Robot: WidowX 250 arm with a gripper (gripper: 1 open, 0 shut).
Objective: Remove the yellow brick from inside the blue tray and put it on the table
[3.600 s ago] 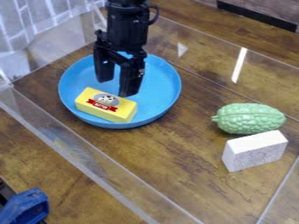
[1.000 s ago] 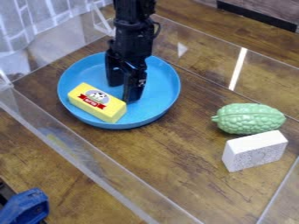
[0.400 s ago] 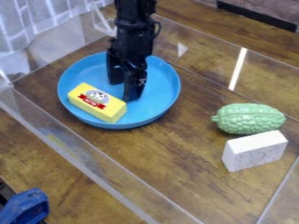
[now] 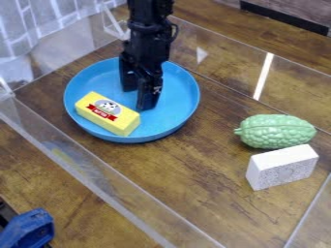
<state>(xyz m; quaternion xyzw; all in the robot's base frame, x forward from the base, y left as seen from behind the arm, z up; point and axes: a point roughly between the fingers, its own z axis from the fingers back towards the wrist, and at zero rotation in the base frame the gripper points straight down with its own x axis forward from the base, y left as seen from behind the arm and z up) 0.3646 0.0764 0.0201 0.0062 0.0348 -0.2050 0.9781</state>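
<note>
Apparently, the black gripper (image 4: 139, 95) is hovering released above the blue tray (image 4: 183, 121) in the upper left of the frame, probably lining up on the yellow brick (image 4: 108, 118) resting inside near the rim.

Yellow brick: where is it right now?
In the camera view, the yellow brick lies inside the blue tray, toward its lower-left rim, just beside the gripper.
</note>
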